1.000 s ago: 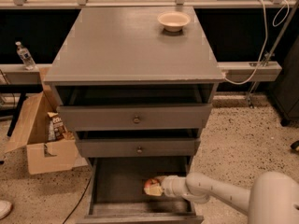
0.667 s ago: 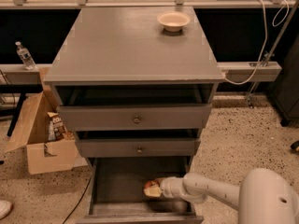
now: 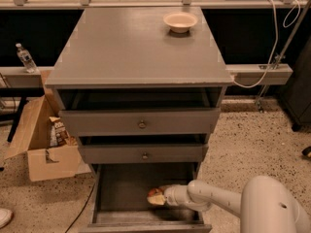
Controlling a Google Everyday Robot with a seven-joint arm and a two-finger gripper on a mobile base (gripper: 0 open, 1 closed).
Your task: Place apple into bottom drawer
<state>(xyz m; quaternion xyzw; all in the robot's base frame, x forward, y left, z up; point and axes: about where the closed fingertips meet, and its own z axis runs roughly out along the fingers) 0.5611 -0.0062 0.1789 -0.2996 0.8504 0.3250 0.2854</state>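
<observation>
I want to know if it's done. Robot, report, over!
Gripper inside deep grey wooden bottom drawer. Small round red-orange apple at its tip. Nothing blocking.

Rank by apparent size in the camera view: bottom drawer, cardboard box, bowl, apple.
1. bottom drawer
2. cardboard box, close behind
3. bowl
4. apple, smallest, at the tip of the gripper inside the drawer

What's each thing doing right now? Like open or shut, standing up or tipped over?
bottom drawer: pulled wide open.
apple: inside the bottom drawer, right at the gripper.
gripper: down inside the bottom drawer, at the apple.
top drawer: partly open.
middle drawer: partly open.
bowl: upright on the cabinet top.
cardboard box: flaps open.
bottle: standing upright.
</observation>
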